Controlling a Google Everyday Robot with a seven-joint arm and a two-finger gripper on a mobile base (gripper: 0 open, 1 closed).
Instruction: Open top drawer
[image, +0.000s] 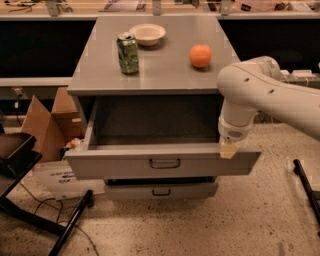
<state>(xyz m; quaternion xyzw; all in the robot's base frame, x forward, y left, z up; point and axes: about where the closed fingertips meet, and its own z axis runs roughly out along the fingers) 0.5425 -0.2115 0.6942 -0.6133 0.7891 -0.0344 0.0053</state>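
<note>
The top drawer (125, 166) is the wide grey drawer under the cabinet top. It stands pulled out towards me, with its deep empty tray showing and a small dark bail handle (165, 163) in the middle of the front. My gripper (228, 149) hangs from the white arm at the drawer's right end, its tan tip at the top edge of the front panel, well right of the handle.
On the cabinet top (165, 75) stand a green can (128, 53), a white bowl (147, 34) and an orange (200, 55). A shorter drawer (161, 190) sits below. A cardboard box (47, 125) and a black chair base (30, 210) are at the left.
</note>
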